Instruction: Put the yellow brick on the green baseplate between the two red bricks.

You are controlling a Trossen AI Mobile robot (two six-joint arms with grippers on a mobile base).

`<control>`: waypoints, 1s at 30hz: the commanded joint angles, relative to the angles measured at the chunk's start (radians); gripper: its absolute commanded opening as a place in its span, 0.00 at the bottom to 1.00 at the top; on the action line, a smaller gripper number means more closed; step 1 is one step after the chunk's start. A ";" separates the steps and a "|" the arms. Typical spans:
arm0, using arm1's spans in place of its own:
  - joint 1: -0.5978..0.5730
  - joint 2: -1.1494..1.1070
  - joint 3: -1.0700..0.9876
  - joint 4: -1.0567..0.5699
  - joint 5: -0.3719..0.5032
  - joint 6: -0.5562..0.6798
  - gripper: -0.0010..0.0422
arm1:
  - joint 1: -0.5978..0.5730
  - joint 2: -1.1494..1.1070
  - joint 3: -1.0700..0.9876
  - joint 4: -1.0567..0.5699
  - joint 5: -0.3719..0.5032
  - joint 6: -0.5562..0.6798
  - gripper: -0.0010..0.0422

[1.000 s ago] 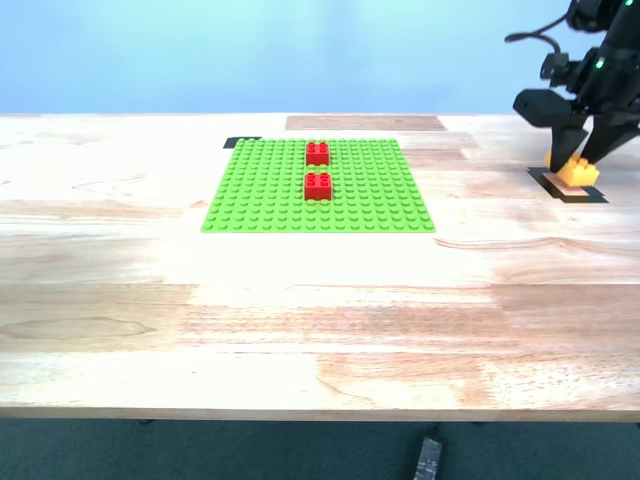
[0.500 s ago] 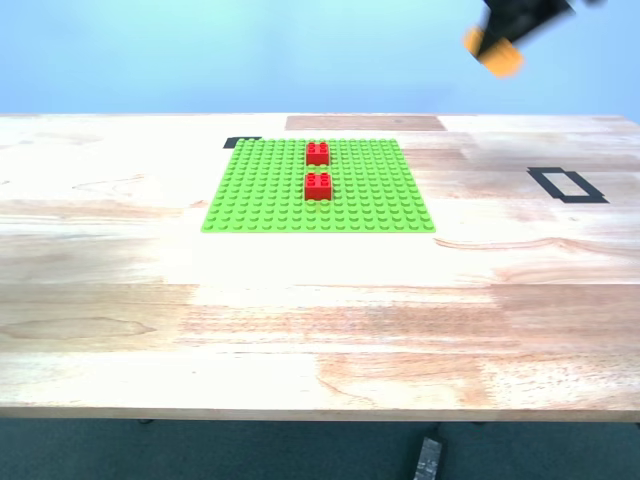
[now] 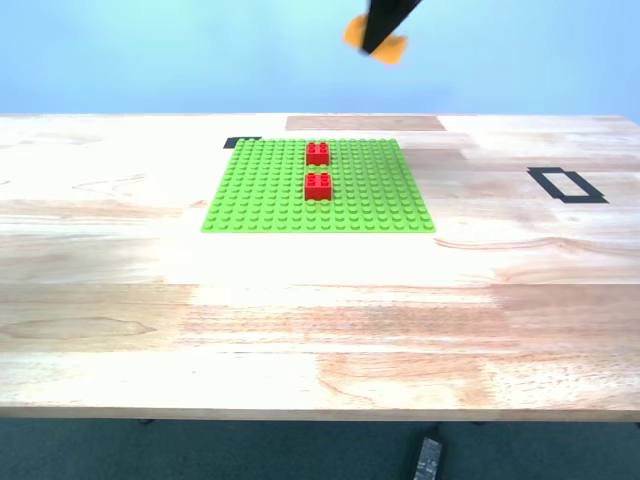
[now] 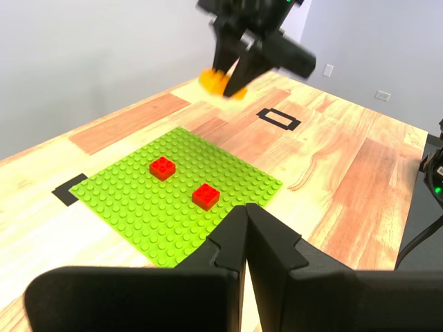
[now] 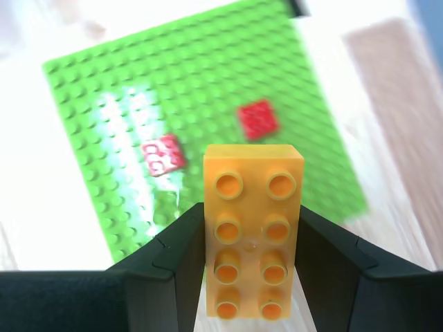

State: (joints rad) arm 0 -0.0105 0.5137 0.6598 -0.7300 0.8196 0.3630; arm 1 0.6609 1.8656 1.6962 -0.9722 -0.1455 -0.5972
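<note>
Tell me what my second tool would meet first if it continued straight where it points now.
Probably the flat green studded plastic baseplate, near the two small red plastic bricks; depth is unclear. The tool holds the yellow-orange plastic brick.

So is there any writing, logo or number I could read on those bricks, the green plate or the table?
None that can be read.
The yellow brick, held in my second tool: its studs show no legible lettering.
The two red bricks: too small and blurred to tell.
The green baseplate: plain studs.
The black tape rectangle on the table: an empty outline, no text.
</note>
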 commanded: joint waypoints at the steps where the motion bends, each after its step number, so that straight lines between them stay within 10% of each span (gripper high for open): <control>1: 0.000 0.000 0.000 -0.011 0.000 0.000 0.02 | 0.045 0.076 0.046 0.002 0.027 -0.019 0.07; 8: 0.000 0.000 0.000 -0.019 0.000 0.000 0.02 | 0.101 0.229 0.122 -0.021 0.144 -0.142 0.07; 30: -0.001 -0.001 0.000 -0.019 0.001 0.000 0.02 | 0.104 0.431 0.193 0.009 0.145 -0.236 0.07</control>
State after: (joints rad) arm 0 -0.0116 0.5125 0.6598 -0.7486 0.8204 0.3630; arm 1 0.7647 2.2993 1.9083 -0.9722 -0.0006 -0.8280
